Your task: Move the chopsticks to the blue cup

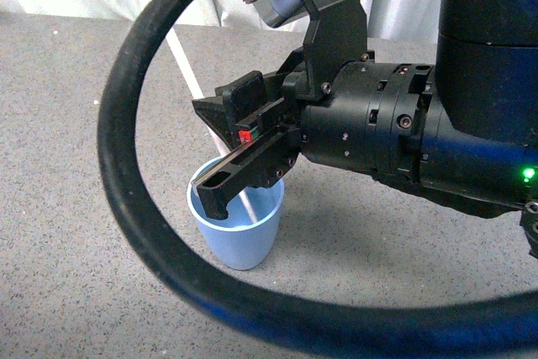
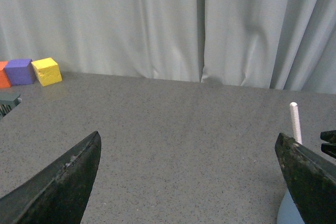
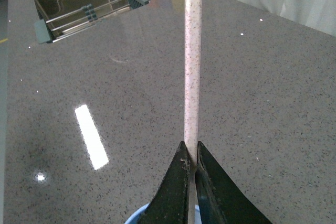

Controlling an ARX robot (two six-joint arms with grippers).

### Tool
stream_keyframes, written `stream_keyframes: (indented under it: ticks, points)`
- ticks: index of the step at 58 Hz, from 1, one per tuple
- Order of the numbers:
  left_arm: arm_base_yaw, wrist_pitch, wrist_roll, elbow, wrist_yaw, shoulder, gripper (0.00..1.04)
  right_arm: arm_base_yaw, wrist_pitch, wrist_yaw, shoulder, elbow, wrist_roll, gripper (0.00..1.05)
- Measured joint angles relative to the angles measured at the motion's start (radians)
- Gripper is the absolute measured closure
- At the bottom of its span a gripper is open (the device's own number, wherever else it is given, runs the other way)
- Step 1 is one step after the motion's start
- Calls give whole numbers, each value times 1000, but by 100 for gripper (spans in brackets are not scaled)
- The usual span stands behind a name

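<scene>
My right gripper (image 1: pixel 220 193) is shut on the chopsticks (image 1: pixel 187 65), a pale speckled stick held nearly upright. It holds the stick directly over the blue cup (image 1: pixel 239 229), with the stick's lower end inside the cup. In the right wrist view the stick (image 3: pixel 191 61) runs out from the closed gripper (image 3: pixel 190 150), and the cup rim (image 3: pixel 135 216) shows just beneath. My left gripper (image 2: pixel 189 182) is open and empty, low over the table. From there the stick's top (image 2: pixel 295 121) and a bit of the cup (image 2: pixel 289 211) show by one finger.
A thick black cable (image 1: pixel 126 199) loops across the front view. Orange (image 2: pixel 2 75), purple (image 2: pixel 20 71) and yellow (image 2: pixel 46 71) cubes sit by the curtain. A grey-green rack with metal bars stands near them. The grey speckled counter (image 1: pixel 76 124) surrounds the cup.
</scene>
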Motion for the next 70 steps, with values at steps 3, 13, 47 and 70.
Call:
stream_keyframes:
  ticks: [3,13,47,70]
  points:
    - [0,0,0,0,0,0,7,-4,3,-2,-19,-9,5,63]
    - [0,0,0,0,0,0,7,-25,-23,13,-110,-46,18,38]
    - [0,0,0,0,0,0,7,-338,-664,610,-589,-245,-18,9]
    - [0,0,0,0,-1,0,7,-410,7,616,-812,-595,-19,41]
